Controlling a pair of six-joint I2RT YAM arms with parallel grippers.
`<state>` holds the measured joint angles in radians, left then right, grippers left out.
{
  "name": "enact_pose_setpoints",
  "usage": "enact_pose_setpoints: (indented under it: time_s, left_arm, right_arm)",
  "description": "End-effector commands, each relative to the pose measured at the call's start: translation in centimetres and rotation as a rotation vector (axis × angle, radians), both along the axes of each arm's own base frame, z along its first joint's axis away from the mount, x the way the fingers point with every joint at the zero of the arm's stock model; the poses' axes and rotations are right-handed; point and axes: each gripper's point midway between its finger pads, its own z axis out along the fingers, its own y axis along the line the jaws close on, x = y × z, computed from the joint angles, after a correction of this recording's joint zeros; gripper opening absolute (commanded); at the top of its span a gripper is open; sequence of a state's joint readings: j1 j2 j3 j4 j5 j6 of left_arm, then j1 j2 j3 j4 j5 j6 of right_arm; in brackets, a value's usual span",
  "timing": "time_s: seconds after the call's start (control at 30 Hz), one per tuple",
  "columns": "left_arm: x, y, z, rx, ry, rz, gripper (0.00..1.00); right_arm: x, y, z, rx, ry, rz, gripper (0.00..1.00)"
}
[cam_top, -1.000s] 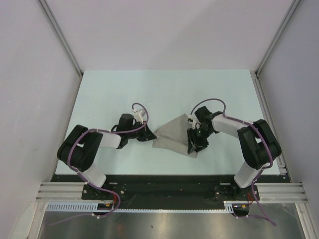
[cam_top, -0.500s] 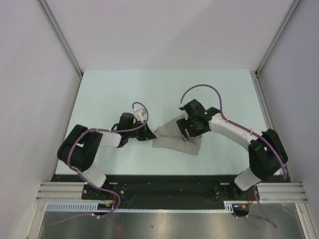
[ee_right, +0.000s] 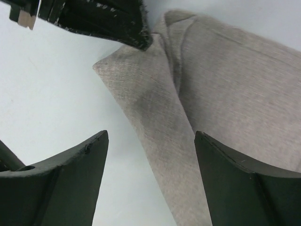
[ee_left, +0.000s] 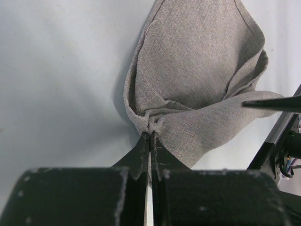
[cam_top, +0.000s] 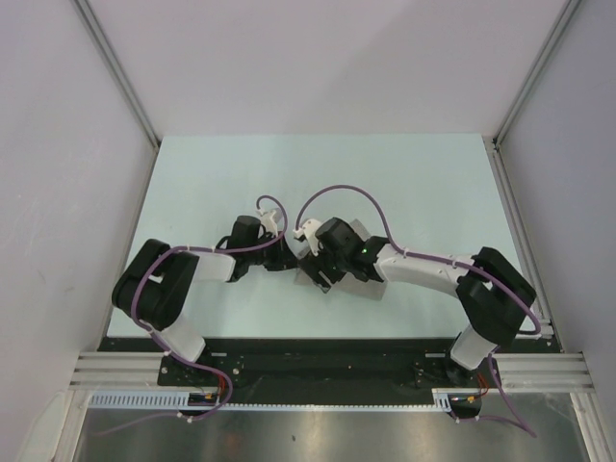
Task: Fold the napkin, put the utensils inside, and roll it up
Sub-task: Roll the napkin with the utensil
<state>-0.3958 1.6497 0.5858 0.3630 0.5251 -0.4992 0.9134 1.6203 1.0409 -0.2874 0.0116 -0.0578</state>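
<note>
The grey-beige napkin (cam_top: 358, 281) lies folded near the middle of the table, mostly hidden under my right arm in the top view. My left gripper (ee_left: 150, 135) is shut on the napkin's left corner (ee_left: 153, 120), which bunches at its tips. The napkin (ee_left: 197, 61) spreads away from it. My right gripper (ee_right: 150, 136) is open, its fingers (ee_right: 89, 155) spread above the napkin's folded edge (ee_right: 160, 117), close to the left gripper's tips (ee_right: 136, 37). In the top view the right gripper (cam_top: 313, 265) sits just right of the left gripper (cam_top: 289, 258). The wooden spoon is out of view.
The pale table (cam_top: 212, 183) has metal rails at its left and right edges (cam_top: 510, 202). Purple cables loop over both arms (cam_top: 337, 197). A black mounting bar (cam_top: 318, 356) runs along the near edge.
My right arm has swung left across the napkin, from its right side to its left corner beside the left gripper. The left gripper has held still on the corner.
</note>
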Motion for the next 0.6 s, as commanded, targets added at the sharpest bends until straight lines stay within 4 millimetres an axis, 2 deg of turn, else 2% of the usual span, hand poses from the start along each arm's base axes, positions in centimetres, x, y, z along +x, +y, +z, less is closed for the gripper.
enact_pose_setpoints:
  time_s: [0.0, 0.27, 0.47, 0.57]
  left_arm:
    - [1.4, 0.3, 0.5, 0.008, -0.024, 0.029, 0.00]
    - [1.5, 0.2, 0.6, 0.006, -0.025, 0.028, 0.00]
    - [1.6, -0.1, 1.0, -0.010, -0.033, 0.016, 0.00]
    - [1.7, -0.2, 1.3, -0.016, -0.039, 0.013, 0.00]
  right_arm:
    - [-0.2, 2.3, -0.4, 0.066, -0.013, 0.106, 0.77]
    - [-0.9, 1.7, -2.9, 0.022, 0.030, 0.114, 0.73]
    - [-0.1, -0.1, -5.7, -0.032, 0.082, 0.053, 0.72]
    - [0.3, -0.9, -6.3, -0.048, 0.103, 0.025, 0.72]
